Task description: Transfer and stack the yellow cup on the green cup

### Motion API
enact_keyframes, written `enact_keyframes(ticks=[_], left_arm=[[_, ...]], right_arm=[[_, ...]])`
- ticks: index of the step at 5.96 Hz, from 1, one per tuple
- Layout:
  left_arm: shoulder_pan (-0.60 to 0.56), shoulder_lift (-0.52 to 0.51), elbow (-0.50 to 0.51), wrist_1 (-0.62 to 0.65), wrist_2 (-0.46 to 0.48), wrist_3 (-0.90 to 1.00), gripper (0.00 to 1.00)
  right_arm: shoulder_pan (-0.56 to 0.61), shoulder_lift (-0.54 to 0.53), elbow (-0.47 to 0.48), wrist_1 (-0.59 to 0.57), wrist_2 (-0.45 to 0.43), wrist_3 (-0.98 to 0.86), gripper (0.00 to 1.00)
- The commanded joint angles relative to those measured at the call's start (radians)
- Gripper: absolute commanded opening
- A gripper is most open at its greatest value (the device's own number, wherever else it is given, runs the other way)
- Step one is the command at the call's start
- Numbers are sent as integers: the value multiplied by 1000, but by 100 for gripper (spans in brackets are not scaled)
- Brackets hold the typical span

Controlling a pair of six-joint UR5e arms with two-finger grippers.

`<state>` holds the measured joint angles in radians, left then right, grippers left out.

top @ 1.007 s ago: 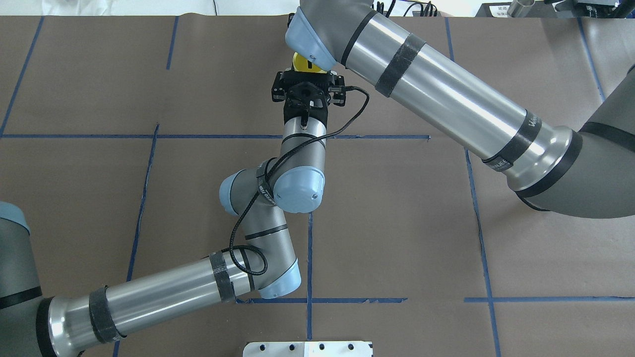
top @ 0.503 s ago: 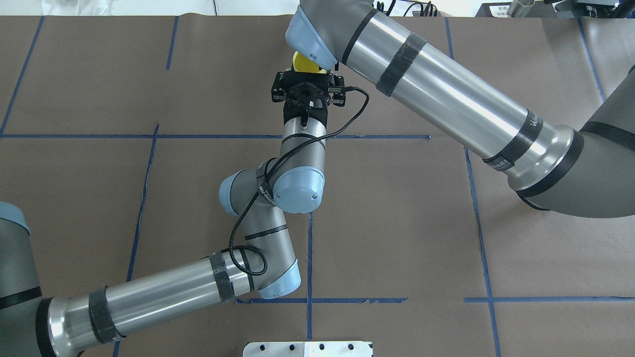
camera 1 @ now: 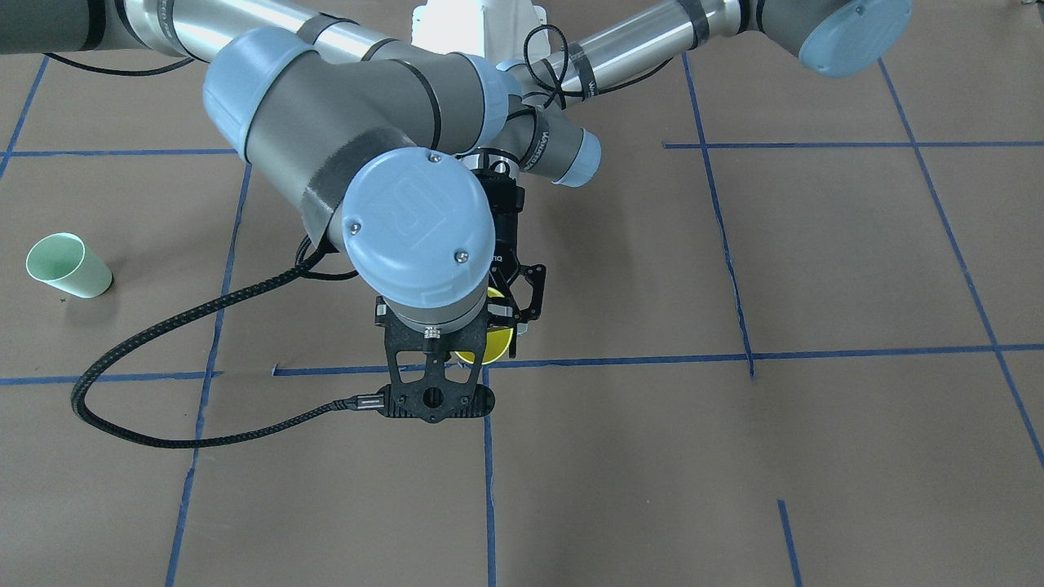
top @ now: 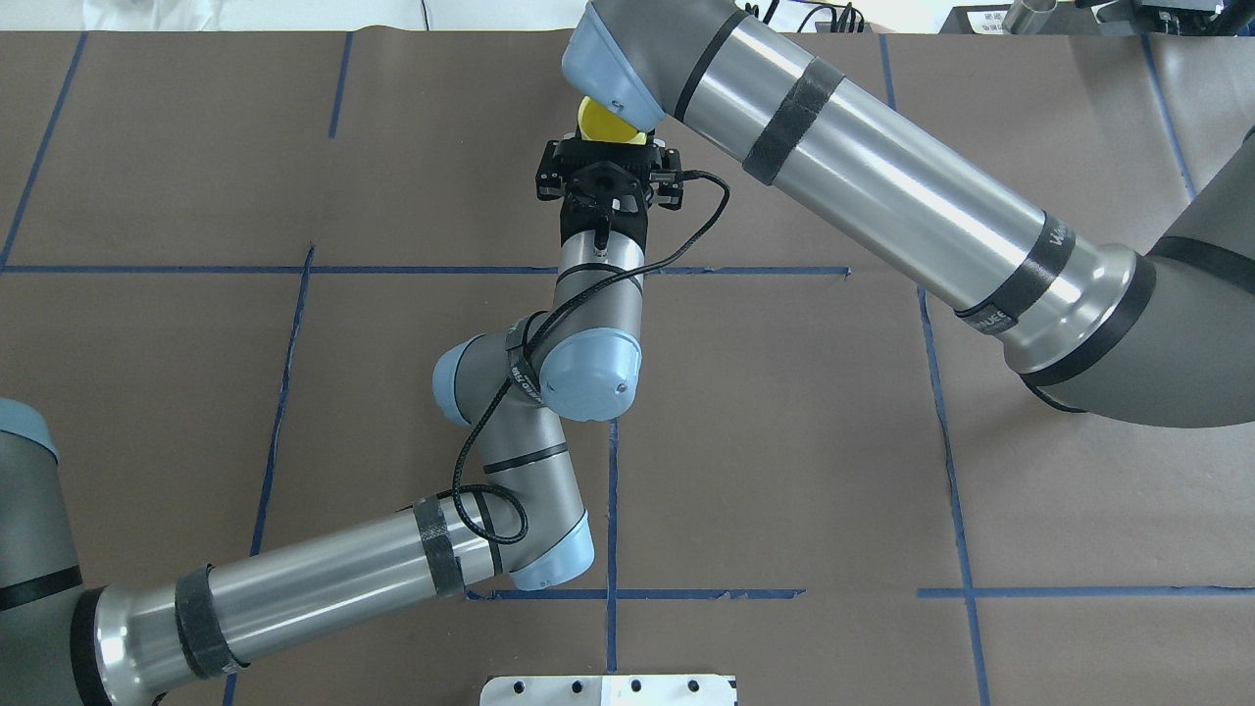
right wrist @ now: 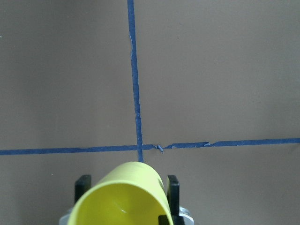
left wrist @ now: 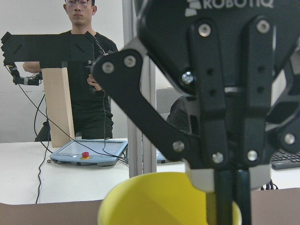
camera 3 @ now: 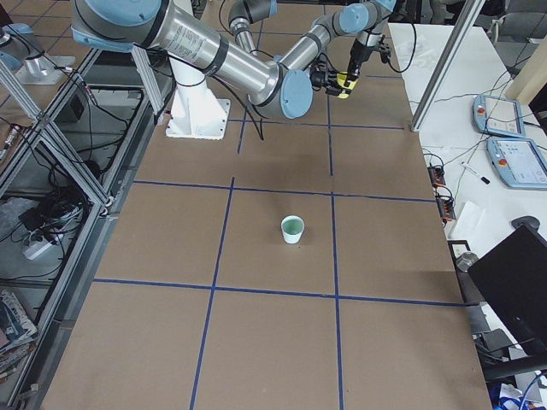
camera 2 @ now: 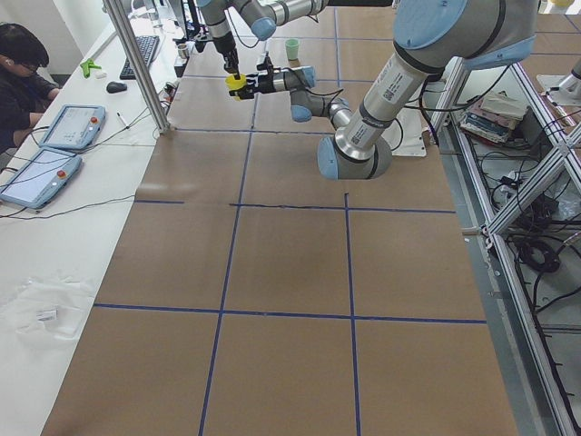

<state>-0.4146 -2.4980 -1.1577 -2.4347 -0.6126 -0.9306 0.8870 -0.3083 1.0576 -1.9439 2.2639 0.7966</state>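
- The right gripper has closed on the yellow cup (top: 600, 123) beneath its wrist; the left arm hasn't budged.
- That reads as a hand-off in mid-air: the right gripper (left wrist: 229, 206) hangs from above, pinched together on the cup's rim wall.
- The left gripper's fingers (right wrist: 83, 187) flank the cup's body; squeezing or just let go, I can't tell.
- The cup is upright, mouth up, bright plain yellow, held above the table (camera 1: 734, 456) near a tape crossing.
- The green cup (camera 1: 67, 265) stands well apart on the robot's right, so the carry comes next.
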Motion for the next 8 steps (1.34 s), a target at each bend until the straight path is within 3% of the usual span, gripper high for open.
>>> enact_keyframes(ticks=[1, 5, 7, 8], left_arm=[[0, 1, 0, -1, 2, 1, 100], [0, 25, 0, -1, -6, 1, 100], [-6, 71, -35, -10, -15, 109, 100], [-57, 79, -60, -7, -63, 149, 100]], right_arm=[[26, 8, 15, 0, 31, 7, 0], [205, 86, 38, 0, 169, 10, 0], [234, 42, 53, 0, 167, -2, 0], [250, -10, 103, 2, 164, -13, 0]])
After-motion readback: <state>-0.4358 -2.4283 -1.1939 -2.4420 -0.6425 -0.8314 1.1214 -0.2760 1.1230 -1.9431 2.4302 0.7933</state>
